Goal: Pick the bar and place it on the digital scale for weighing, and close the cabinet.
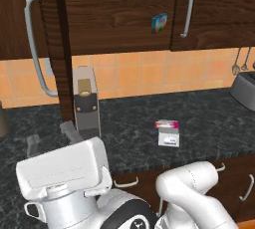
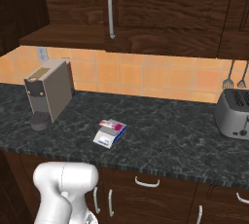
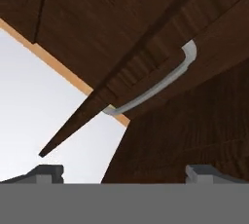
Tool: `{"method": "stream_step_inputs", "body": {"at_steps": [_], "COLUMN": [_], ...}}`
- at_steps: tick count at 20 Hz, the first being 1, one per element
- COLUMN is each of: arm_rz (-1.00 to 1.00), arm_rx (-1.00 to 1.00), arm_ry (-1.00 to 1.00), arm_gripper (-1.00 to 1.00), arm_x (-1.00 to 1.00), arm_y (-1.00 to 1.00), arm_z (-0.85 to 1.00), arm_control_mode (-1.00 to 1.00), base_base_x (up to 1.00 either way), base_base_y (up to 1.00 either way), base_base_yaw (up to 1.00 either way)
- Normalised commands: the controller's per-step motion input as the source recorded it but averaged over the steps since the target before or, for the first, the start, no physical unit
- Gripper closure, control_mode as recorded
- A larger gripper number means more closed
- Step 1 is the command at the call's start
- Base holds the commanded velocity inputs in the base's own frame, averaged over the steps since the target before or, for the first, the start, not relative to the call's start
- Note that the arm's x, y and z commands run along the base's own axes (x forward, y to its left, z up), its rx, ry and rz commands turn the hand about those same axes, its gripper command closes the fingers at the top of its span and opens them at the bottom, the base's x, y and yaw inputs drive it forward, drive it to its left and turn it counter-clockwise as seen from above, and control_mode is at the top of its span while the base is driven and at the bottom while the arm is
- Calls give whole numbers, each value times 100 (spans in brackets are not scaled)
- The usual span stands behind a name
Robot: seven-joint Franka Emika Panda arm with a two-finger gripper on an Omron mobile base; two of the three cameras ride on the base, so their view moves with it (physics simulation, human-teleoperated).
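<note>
Dark speckled stone makes up the counter (image 2: 175,135) you face, backed by orange tiles and topped by the brown wall cabinet (image 1: 119,9). You can see the bar (image 2: 111,124) lying flat on the digital scale (image 2: 109,136), near the middle of the counter and toward its front edge. In the left base view its long axis runs left to right, along the counter's length, and it rests on the far part of the scale's top (image 1: 169,138); the pink packet (image 1: 166,124) overhangs slightly on either side. In the right base view the scale sits turned at an angle, and the bar lies across its far corner.

Your coffee machine (image 2: 47,90) stands to the left of the scale, well apart from it, and a toaster (image 2: 234,112) sits at the far right. One cabinet door (image 1: 47,44) stands open, edge-on at the left of the left base view, with its long pale handle (image 1: 34,44) bowed outward. In the hand view your fingers (image 3: 48,172) are spread wide and hold nothing, aimed up at a door edge and a bar handle (image 3: 155,84).
</note>
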Motion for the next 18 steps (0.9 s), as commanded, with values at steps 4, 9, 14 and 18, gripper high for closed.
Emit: {"method": "stream_step_inputs", "body": {"at_steps": [4, 9, 14, 18], "arm_rz": [-41, -27, -12, -10], "arm_rx": [-7, 0, -3, -1], "arm_ry": [1, 30, 21, 9], "arm_gripper": [-100, -100, -100, -100], "arm_x": [25, 64, 68, 77], "arm_y": [48, 0, 18, -1], "arm_z": [-4, -1, -43, -46], "arm_control_mode": [-100, -100, -100, -100], "base_base_x": [0, 0, 0, 0], "base_base_y": [0, 0, 0, 0], "base_base_yaw": [0, 0, 0, 0]}}
